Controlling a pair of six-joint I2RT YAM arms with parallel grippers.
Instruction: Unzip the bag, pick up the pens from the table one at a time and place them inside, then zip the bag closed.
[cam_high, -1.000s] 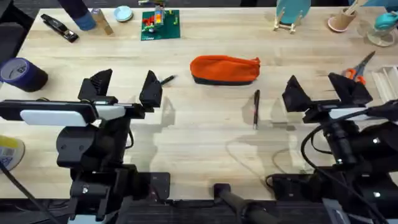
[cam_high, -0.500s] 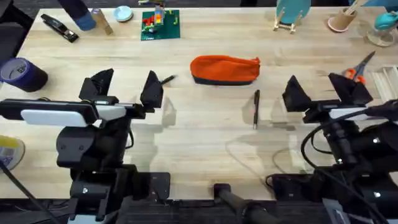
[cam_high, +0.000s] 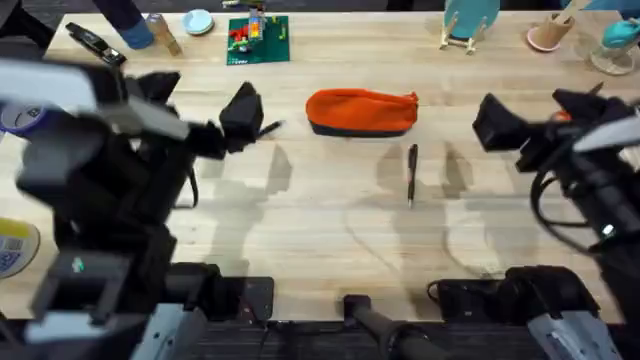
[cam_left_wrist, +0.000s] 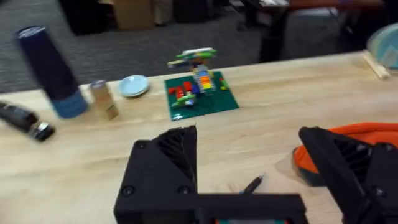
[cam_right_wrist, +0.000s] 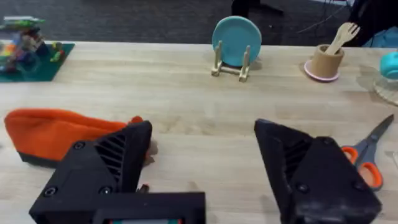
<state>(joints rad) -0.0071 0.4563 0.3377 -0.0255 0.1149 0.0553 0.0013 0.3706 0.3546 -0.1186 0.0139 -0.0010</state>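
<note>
The orange bag (cam_high: 362, 110) lies zipped shut on the table (cam_high: 320, 230), a little beyond its middle. One black pen (cam_high: 411, 175) rests just in front of the bag's right end. The other pen (cam_high: 270, 127) pokes out beside my left gripper's right finger, left of the bag. Raised over the table left of the bag, my left gripper (cam_high: 200, 100) is open and holds nothing. To the bag's right, my right gripper (cam_high: 540, 115) is open and empty too. In the left wrist view, the pen tip (cam_left_wrist: 252, 185) shows between the fingers and the bag (cam_left_wrist: 367, 129) behind the right one.
Orange-handled scissors (cam_right_wrist: 367, 155) lie by my right gripper. Along the far edge stand a stapler (cam_high: 95, 43), a green brick plate (cam_high: 257, 40), a teal dish on a stand (cam_right_wrist: 236, 40) and a cup (cam_right_wrist: 328, 59). A dark blue cup and a tub with a yellow label sit at the left.
Both arms have lifted. The left arm now looms larger under the camera. The bag and pens have not moved.
</note>
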